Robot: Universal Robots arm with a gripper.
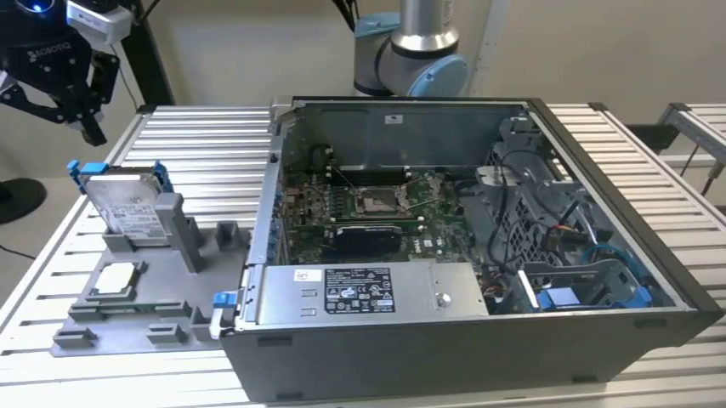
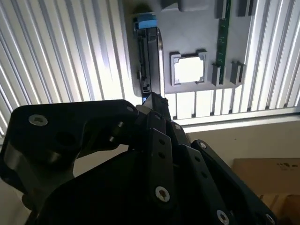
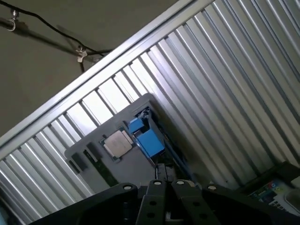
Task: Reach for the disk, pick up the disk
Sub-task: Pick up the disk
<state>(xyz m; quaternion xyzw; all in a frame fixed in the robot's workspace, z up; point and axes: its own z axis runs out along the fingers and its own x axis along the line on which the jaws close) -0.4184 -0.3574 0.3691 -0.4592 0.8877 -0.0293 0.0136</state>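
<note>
claw point(image 1: 88, 129) closed and empty, hanging above disk point(image 1: 122, 206), clear of it, disk upright in grey fixture point(image 1: 148, 303) on slatted counter point(image 1: 204, 136)

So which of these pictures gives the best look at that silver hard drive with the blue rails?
The exterior view: the disk stands on edge in the grey holder, its labelled face in plain sight. The second wrist view catches the disk edge-on, and the first wrist view mostly its blue rails.
</note>
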